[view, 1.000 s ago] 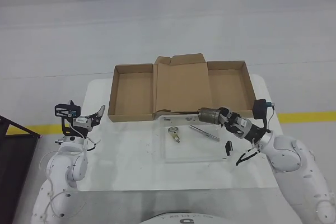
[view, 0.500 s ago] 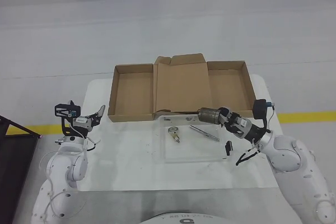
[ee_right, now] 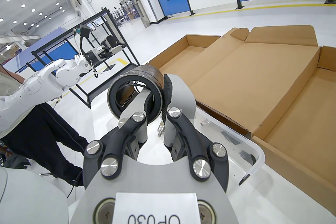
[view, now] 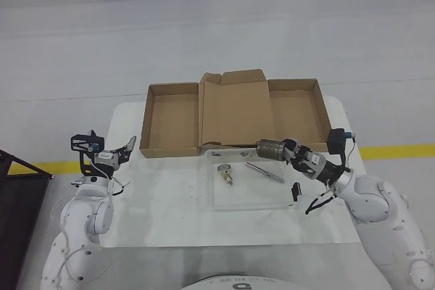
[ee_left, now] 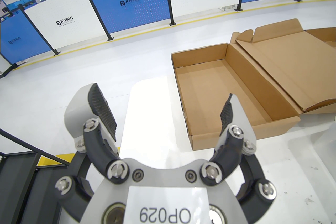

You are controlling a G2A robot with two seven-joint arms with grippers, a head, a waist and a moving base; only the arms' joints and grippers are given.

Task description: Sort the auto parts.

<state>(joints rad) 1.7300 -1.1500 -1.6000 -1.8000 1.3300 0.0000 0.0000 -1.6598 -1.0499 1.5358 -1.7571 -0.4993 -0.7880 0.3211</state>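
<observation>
My right gripper (ee_right: 155,93) is shut on a dark metal ring bearing (ee_right: 136,89), one finger inside the ring and one outside. In the top view the bearing (view: 270,150) hangs over the far edge of the clear tray (view: 225,203), just in front of the cardboard box (view: 170,119), with that gripper (view: 286,153) beside it. In the tray lie a round metal part (view: 224,172), a thin metal rod (view: 264,171) and a small black piece (view: 296,191). My left gripper (ee_left: 168,107) is open and holds nothing, at the table's left edge (view: 123,151).
The cardboard box (ee_left: 218,83) has two open compartments with a folded lid (view: 235,109) between them. A black rack (view: 3,196) stands left of the table. A person (ee_right: 39,114) stands at the left edge of the right wrist view.
</observation>
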